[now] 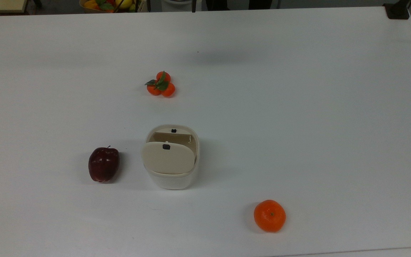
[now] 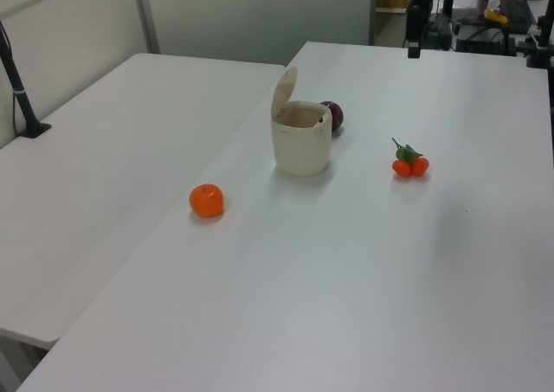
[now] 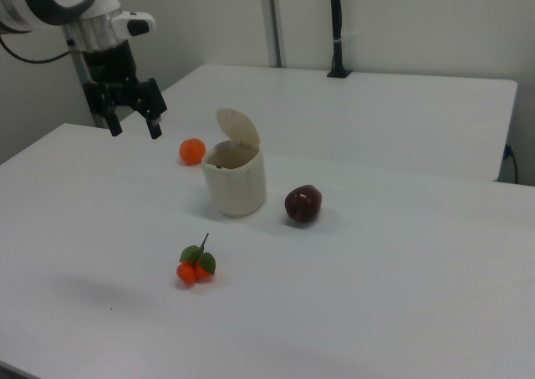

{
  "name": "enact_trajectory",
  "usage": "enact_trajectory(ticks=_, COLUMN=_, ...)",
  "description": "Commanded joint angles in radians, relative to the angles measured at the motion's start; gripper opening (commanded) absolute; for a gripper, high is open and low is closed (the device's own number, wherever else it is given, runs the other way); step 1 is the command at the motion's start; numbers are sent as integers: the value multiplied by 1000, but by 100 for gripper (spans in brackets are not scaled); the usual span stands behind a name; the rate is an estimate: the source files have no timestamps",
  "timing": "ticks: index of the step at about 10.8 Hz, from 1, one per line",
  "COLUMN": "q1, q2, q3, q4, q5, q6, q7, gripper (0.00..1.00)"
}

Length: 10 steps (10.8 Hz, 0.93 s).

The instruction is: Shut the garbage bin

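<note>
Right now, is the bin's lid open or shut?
Open. The lid stands up from the back rim of the bin, and the left view shows the hollow inside.

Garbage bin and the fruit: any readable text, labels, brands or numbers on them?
None readable.
garbage bin: no text; its raised lid bears only a plain small black square mark.
apple, orange, small orange cluster: no stickers or print visible.

No readable text, label, brand or number anywhere. Only small black square marks on the garbage bin (image 1: 171,157): one on its raised lid (image 1: 168,157), one on the inner rim, both blank.
</note>
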<state>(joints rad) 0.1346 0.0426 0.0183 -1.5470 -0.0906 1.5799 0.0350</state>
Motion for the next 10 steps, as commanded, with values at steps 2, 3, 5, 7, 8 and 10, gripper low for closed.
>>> enact_trajectory(ticks=2, q1=3, q2=-27, q3=-14, q4=-24, q5=-11, q6=-8, q7=-14, gripper=100)
enact_trajectory(ticks=3, q1=3, q2=-27, q3=-14, q4=-22, q5=-11, q6=-8, q7=-14, gripper=100)
enact_trajectory(ticks=5, q1=3, q2=-26, q3=-14, q4=-22, q5=-9, q6=-6, q7=-14, gripper=100)
enact_trajectory(ticks=7, q1=3, q2=-24, q3=-14, q4=-21, q5=-6, q6=-3, q7=-12, gripper=100)
enact_trajectory(ticks=8, q1=3, q2=-24, q3=-14, q4=-21, q5=-3, q6=-3, q7=-12, gripper=100)
enact_trajectory(ticks=10, q1=2, q2=-21, q3=-14, q4=-19, q5=2, q6=-1, q7=-14, gripper=81)
